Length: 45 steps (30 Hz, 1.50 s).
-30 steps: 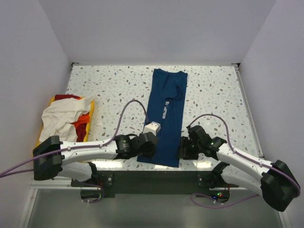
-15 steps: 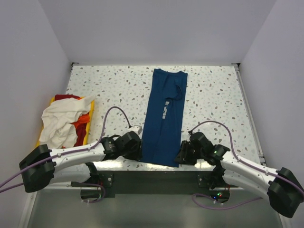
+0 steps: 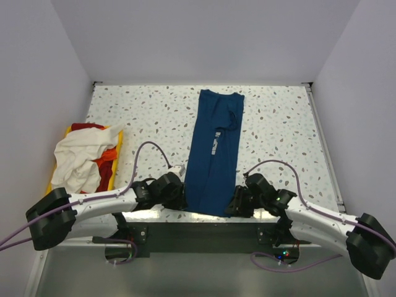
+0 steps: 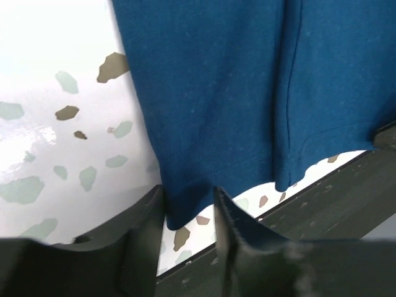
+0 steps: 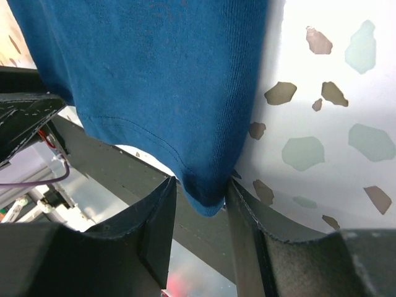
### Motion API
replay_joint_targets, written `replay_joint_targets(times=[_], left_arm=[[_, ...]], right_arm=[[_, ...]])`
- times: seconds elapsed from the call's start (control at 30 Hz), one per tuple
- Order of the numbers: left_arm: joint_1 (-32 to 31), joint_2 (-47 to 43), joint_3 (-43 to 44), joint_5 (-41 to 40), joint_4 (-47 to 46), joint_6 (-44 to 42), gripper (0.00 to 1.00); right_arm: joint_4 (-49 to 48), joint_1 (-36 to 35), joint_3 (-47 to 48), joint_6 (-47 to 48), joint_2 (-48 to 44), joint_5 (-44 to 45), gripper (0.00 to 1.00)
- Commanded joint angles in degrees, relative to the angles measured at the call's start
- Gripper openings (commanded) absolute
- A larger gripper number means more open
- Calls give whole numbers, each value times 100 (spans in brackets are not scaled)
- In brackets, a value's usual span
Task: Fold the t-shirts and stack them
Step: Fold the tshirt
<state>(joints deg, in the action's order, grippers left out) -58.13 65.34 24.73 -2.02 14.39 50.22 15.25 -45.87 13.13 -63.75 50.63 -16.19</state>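
While both arms are lying low along the near edge of the counter (image 3: 142,117), the left tool (image 3: 181,197) is closing around the near left corner of the navy t-shirt (image 3: 213,154). In its wrist view the two fingers are sitting close together with the hem corner filling the gap between them (image 4: 189,204). The right tool (image 3: 237,204) is doing the same at the near right corner, its fingers closing in on the cloth from both sides (image 5: 201,192).

That shirt is lying folded into a long narrow strip. Its long axis is running from the near edge toward the far wall, the far end leaning slightly to the right, and the hem is reaching the counter's near edge. A sliver of white print (image 3: 215,141) is showing near the middle; I am making out no writing on it.

Farther off at the left, a yellow bin (image 3: 119,139) is holding a cream-white t-shirt (image 3: 74,158) heaped over a red t-shirt (image 3: 83,127) and an orange t-shirt (image 3: 106,158).
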Motion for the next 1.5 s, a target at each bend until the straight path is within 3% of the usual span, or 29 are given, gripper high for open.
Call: replay_joint_targets(times=[0.0,0.07,0.1,0.27,0.47,0.63,0.7,0.87,1.03,1.23,1.47], left_arm=[[38,119,-205,175,-489,15,38],[38,145,-232,176,-630,15,33],[38,163,-232,176,-665,-20,23],[30,146,-249,404,-736,-82,0],[-128,-301,-521,484,-684,102,0],[-855,-566,-601,220,-578,532,0],[-1190,-540,-566,-87,-587,761,0],[-1236,-732,-295,-403,-403,850,0],[-956,-795,417,-730,230,455,0],[-103,-681,918,-194,152,-38,0],[134,-357,1859,-220,433,-468,0]], right_arm=[[207,-45,-258,11,166,238,41],[163,-36,-240,20,219,291,40],[154,-36,-232,20,245,352,39],[189,-36,-135,134,351,537,19],[750,-36,-90,266,-184,678,8],[1375,-54,-152,345,-852,590,2],[1717,-80,-82,398,-1195,581,2],[2359,-89,418,661,-1486,704,2],[2448,-89,1147,899,-1205,888,2],[2334,-89,1956,1048,-758,1126,2],[2264,-80,3010,1329,-380,1740,5]])
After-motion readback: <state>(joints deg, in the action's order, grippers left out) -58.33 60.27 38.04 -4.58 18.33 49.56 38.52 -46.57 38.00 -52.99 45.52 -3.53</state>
